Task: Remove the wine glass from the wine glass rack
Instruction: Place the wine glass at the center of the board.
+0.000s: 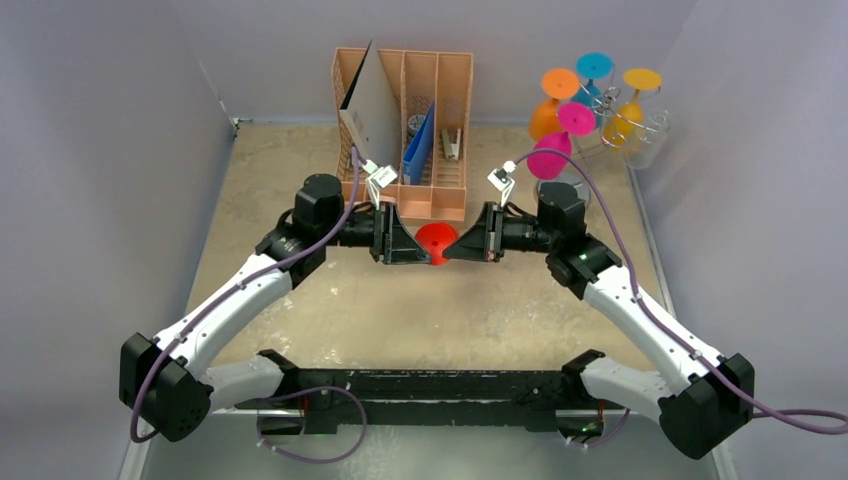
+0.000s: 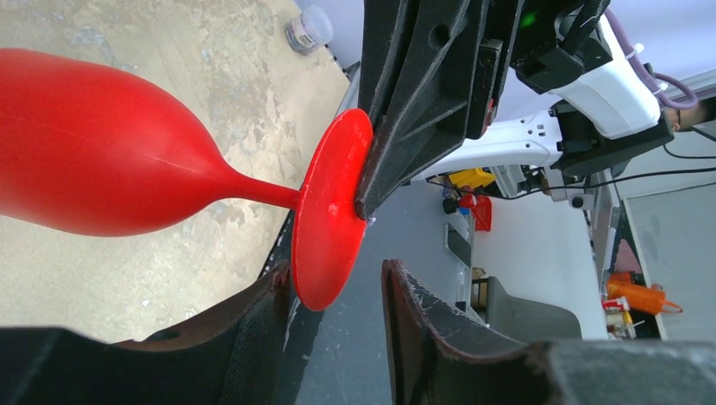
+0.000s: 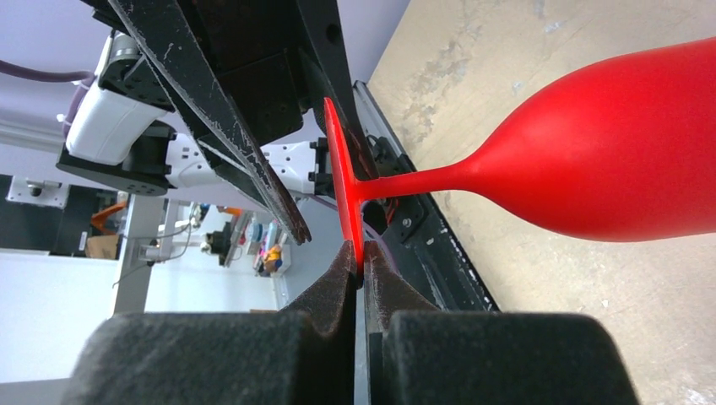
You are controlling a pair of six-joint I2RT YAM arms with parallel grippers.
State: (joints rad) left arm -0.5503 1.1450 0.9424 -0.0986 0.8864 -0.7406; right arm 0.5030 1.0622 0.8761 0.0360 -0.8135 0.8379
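At mid-table we had the red wine glass [image 1: 437, 243] hanging foot up, stem vertical, between both claws. The right claw [image 3: 361, 257] pinched the foot's rim, and the left claw [image 2: 335, 270] stood spread around the opposite rim. The rack [image 1: 648, 125] stood far back right.

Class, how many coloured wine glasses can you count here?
5. Red wine glass: mid-table, its base pinched by the right gripper. Orange, blue, yellow and magenta: hanging on the wine glass rack, far right. Others may hide behind them.
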